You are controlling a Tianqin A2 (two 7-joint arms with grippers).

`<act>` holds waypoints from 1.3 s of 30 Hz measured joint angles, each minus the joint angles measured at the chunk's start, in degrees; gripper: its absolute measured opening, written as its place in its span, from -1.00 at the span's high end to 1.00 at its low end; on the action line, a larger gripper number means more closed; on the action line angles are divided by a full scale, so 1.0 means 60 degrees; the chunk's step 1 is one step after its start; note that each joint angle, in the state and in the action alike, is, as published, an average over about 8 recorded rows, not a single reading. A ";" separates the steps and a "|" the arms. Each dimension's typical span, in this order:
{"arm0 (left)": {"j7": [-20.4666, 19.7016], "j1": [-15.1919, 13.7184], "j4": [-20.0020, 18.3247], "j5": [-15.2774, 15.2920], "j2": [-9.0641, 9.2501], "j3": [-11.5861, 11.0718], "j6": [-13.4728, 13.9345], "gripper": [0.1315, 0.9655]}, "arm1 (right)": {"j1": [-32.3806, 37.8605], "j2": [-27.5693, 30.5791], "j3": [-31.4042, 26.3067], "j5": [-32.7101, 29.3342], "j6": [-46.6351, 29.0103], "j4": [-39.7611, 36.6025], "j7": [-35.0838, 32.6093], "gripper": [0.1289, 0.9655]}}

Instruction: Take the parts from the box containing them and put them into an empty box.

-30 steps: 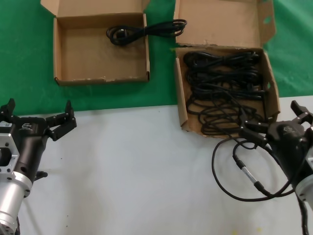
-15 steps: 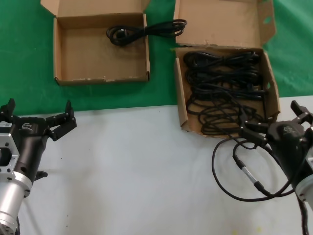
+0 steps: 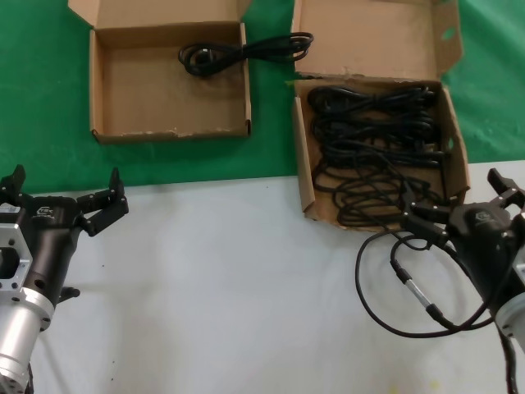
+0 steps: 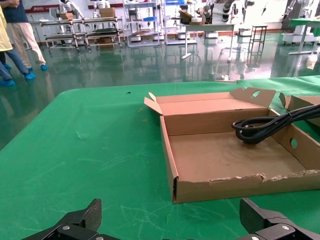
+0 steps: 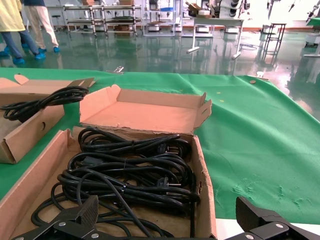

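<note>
The larger cardboard box (image 3: 369,37) with the tall back flap holds several coiled black power cords (image 3: 377,148), also seen in the right wrist view (image 5: 130,170). The smaller box (image 3: 172,130) at the far left holds one black cord (image 3: 221,56) that drapes over its right wall; the left wrist view shows this box (image 4: 225,187) and cord (image 4: 265,125). My right gripper (image 3: 455,197) is open just before the larger box's front rim. My left gripper (image 3: 66,182) is open and empty over the white table, short of the smaller box.
A thin black cable with a silver connector (image 3: 410,289) loops on the white table by my right arm. Green cloth (image 3: 271,156) lies under both boxes. The boxes stand side by side with a gap between them.
</note>
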 joint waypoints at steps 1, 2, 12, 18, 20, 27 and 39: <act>0.0000 0.0000 0.0000 0.0000 0.0000 0.0000 0.0000 -1.00 | 0.0000 0.0000 0.0000 0.0000 0.0000 0.0000 0.0000 -1.00; 0.0000 0.0000 0.0000 0.0000 0.0000 0.0000 0.0000 -1.00 | 0.0000 0.0000 0.0000 0.0000 0.0000 0.0000 0.0000 -1.00; 0.0000 0.0000 0.0000 0.0000 0.0000 0.0000 0.0000 -1.00 | 0.0000 0.0000 0.0000 0.0000 0.0000 0.0000 0.0000 -1.00; 0.0000 0.0000 0.0000 0.0000 0.0000 0.0000 0.0000 -1.00 | 0.0000 0.0000 0.0000 0.0000 0.0000 0.0000 0.0000 -1.00; 0.0000 0.0000 0.0000 0.0000 0.0000 0.0000 0.0000 -1.00 | 0.0000 0.0000 0.0000 0.0000 0.0000 0.0000 0.0000 -1.00; 0.0000 0.0000 0.0000 0.0000 0.0000 0.0000 0.0000 -1.00 | 0.0000 0.0000 0.0000 0.0000 0.0000 0.0000 0.0000 -1.00; 0.0000 0.0000 0.0000 0.0000 0.0000 0.0000 0.0000 -1.00 | 0.0000 0.0000 0.0000 0.0000 0.0000 0.0000 0.0000 -1.00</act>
